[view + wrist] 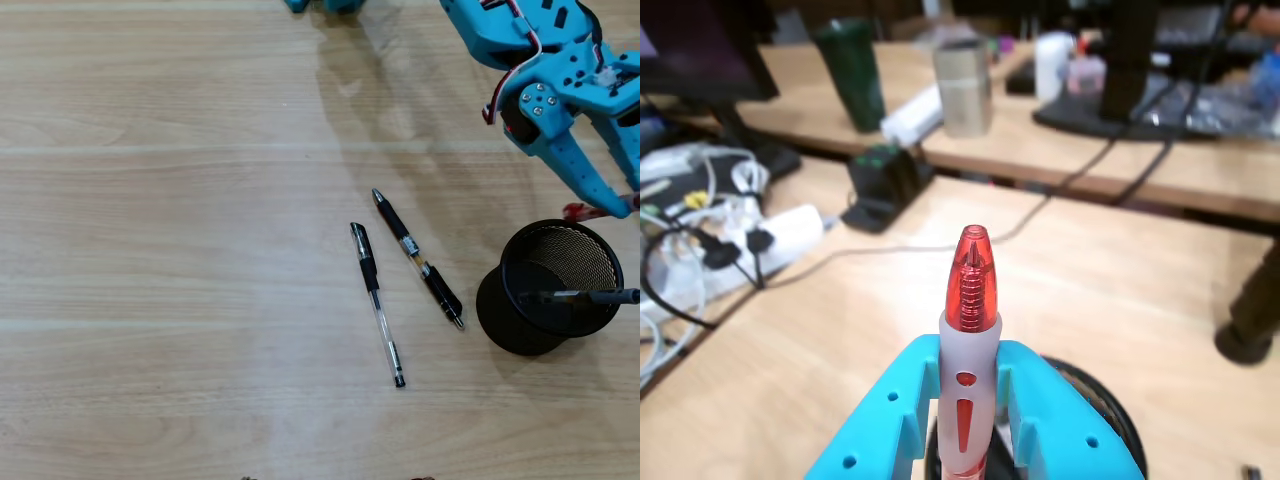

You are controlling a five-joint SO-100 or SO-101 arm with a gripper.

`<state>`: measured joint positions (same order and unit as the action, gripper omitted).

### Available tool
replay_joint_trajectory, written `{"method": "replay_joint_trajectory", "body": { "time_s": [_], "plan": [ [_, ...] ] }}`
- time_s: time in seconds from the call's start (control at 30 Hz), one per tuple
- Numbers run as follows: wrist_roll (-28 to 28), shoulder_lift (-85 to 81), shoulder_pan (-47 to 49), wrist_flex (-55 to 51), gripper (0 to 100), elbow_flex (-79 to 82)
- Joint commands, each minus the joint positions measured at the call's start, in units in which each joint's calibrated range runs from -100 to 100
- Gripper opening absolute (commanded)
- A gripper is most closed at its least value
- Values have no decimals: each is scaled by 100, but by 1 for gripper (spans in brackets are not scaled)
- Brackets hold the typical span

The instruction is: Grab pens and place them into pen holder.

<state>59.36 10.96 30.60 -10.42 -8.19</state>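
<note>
The pens are judged light, stiff and smooth-barrelled, so slippery; each is best taken across the barrel near its middle or at a rubber section. Going left to right in the overhead view, a clear pen with a black cap and a black pen are seen lying just beside each other on the tabletop, well apart from the gripper. The pen holder stands to their right, one pen already resting across its rim. The red pen is held upright between the closed gripper fingers, directly above the pen holder.
</note>
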Motion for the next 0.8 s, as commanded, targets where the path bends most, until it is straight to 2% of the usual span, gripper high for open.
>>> {"method": "replay_joint_trajectory", "body": {
  "time_s": [0.0, 0.17, 0.4, 0.7, 0.77],
  "plan": [
    [-118, -352, -165, -200, 2, -435],
    [-254, -361, -278, -191, 2, -480],
    [-306, -310, -456, -260, 2, -1576],
    [-244, 620, -431, -165, 2, -1675],
    [-244, 848, -423, 127, 2, -1657]
  ]
}}
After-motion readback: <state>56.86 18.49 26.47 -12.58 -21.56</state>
